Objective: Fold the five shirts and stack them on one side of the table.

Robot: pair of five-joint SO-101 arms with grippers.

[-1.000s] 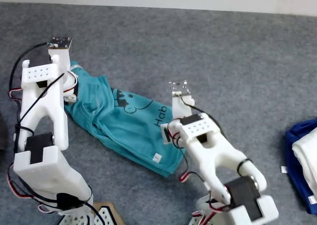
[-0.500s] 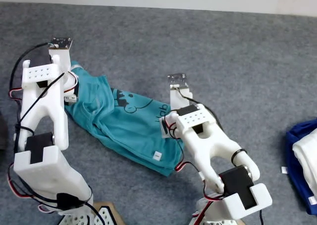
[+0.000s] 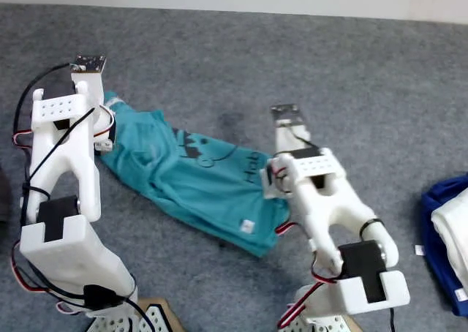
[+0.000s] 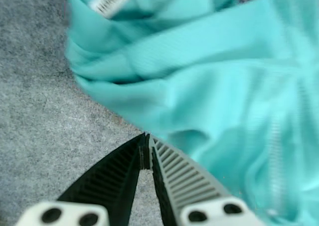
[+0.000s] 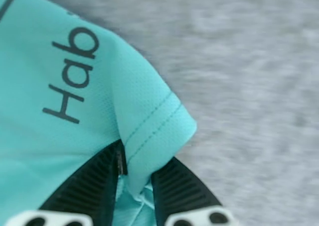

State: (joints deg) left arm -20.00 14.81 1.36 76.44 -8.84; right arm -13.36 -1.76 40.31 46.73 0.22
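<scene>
A teal shirt (image 3: 190,189) with dark lettering lies crumpled and stretched on the grey carpeted table (image 3: 351,76), between the two arms. My left gripper (image 3: 104,131) is at its far left end. In the left wrist view the left gripper (image 4: 146,142) is shut, with the bunched teal cloth (image 4: 224,76) at its tips. My right gripper (image 3: 272,182) is at the shirt's right end. Its wrist view shows the right gripper (image 5: 134,173) shut on a stitched hem fold of the shirt (image 5: 75,111), beside the lettering.
A dark blue garment (image 3: 439,208) with a white one (image 3: 455,233) on it lies at the table's right edge. A brown board (image 3: 157,314) sits by the left arm's base. The carpet behind the shirt is bare.
The right gripper has moved to the right with the shirt's end in it, drawing the cloth out longer. The left arm has stayed where it was.
</scene>
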